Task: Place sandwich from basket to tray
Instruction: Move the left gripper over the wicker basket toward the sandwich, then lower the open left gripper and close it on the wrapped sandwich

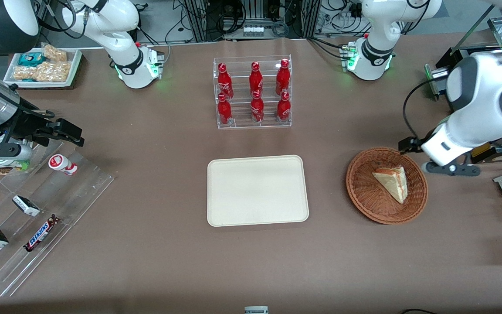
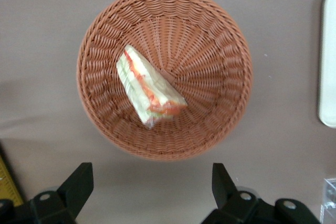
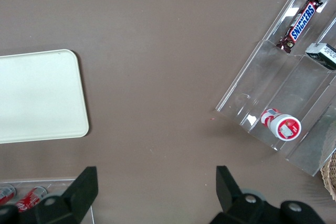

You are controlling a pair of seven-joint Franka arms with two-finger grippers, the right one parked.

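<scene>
Sandwich lies flat inside the basket, well apart from the tray mid-surface. My gripper hovers above the basket's rim, jaws apart. I should centre over the wedge and close across its bread faces, gently.

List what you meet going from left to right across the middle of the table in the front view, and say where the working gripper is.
Clear stepped rack with the Snickers bar → tray → basket holding the sandwich → gripper, open, above the table beside the basket's rim.
</scene>
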